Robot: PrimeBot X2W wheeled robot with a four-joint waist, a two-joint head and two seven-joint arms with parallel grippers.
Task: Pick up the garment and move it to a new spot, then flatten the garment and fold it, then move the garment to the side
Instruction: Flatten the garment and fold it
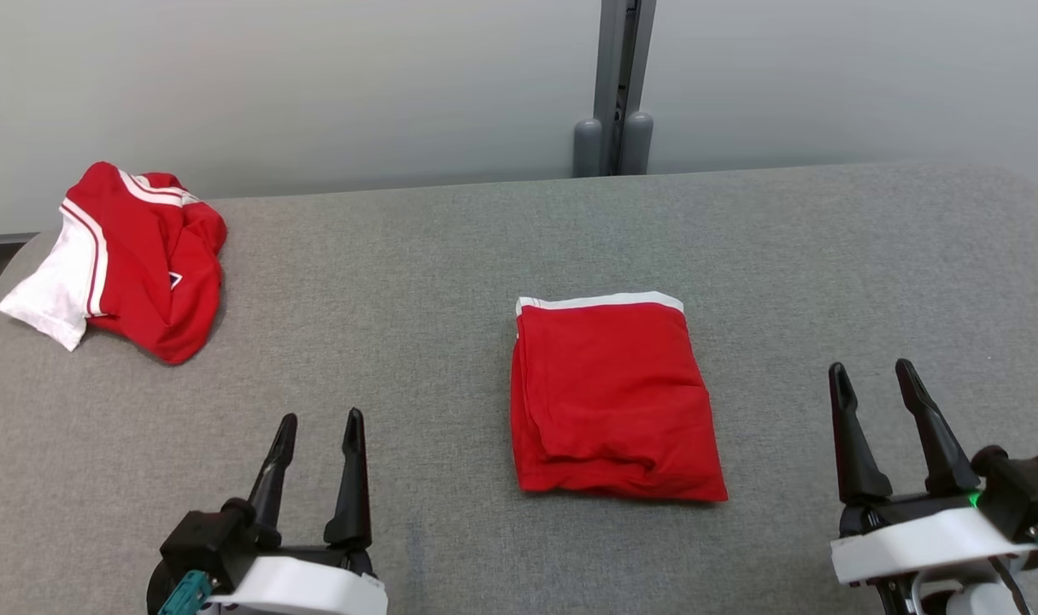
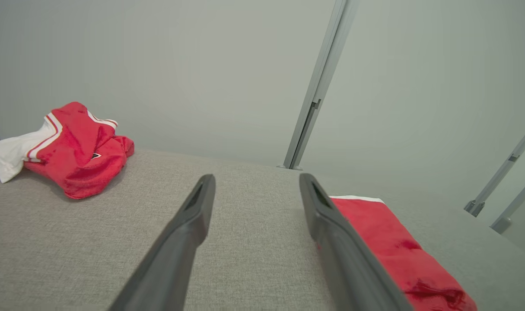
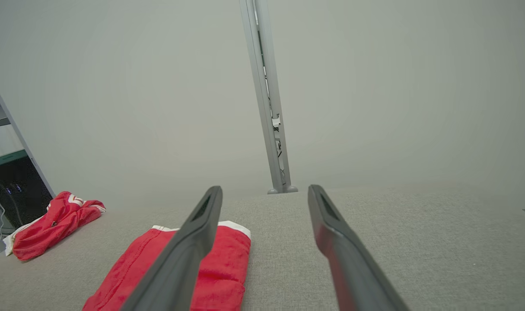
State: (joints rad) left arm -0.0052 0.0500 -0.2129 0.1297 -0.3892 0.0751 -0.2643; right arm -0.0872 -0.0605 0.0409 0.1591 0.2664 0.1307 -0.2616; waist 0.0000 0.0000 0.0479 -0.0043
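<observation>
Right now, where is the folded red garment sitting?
In the head view the folded red garment lies flat near the middle of the grey table, between the left gripper and right gripper, well right of the crumpled red-and-white garment.

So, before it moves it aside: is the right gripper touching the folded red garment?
Apart. The head view shows bare grey table between the right gripper and the folded red garment.

In both wrist views fingers [image 2: 327, 224] cover part of the folded garment [image 2: 387, 242] — its near end cut off.
</observation>
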